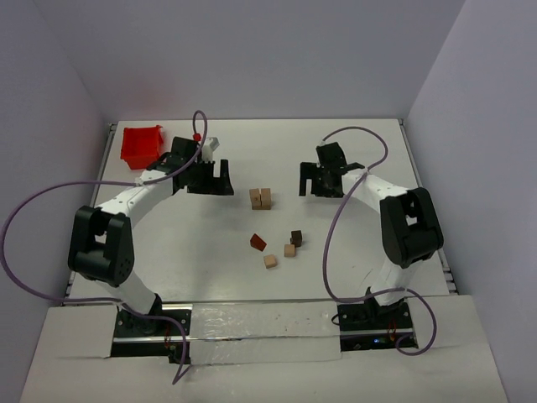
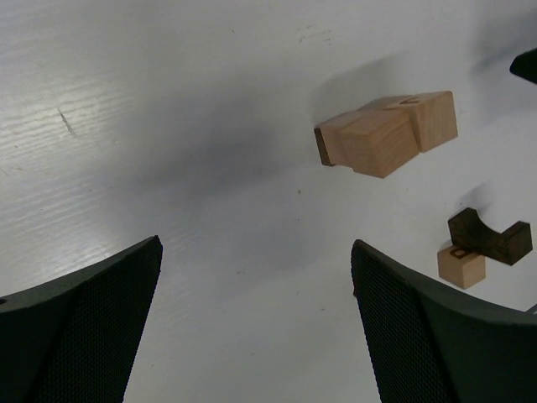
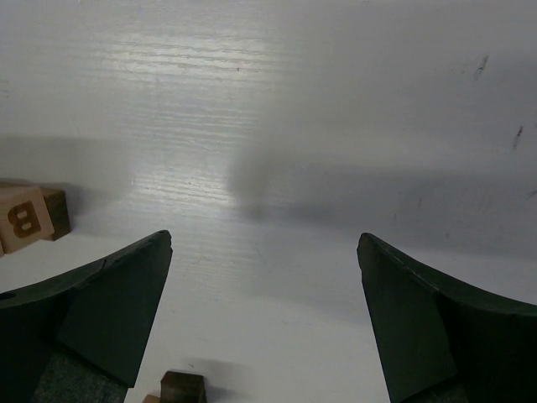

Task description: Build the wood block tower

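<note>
No tower stands yet. The wooden pieces are in the middle of the white table (image 1: 168,252), between the two arms. Farthest from the bases, a pair of light tan blocks (image 1: 260,198) sits side by side and touching. From the right wrist, one of them shows a letter B, and what looks like a darker brown block (image 3: 57,211) is tucked against it, though the overhead view does not confirm this.

Nearer the bases there is a looser group. The reddish-brown wedge (image 1: 258,242) is on the left and the dark brown block (image 1: 296,238) on the right. A tan cube (image 1: 289,250) lies just beside the dark one, and a second tan cube (image 1: 270,261) lies a little apart from it.

The left gripper (image 1: 216,183) hovers to the left of the tan pair with its fingers (image 2: 84,336) spread wide around bare table. The right gripper (image 1: 319,183) hangs to the right of the pair, also spread and holding nothing. Nothing lies between either gripper and the blocks.

A red plastic bin (image 1: 141,144) sits in the far left corner, behind the left arm and well apart from the blocks.
</note>
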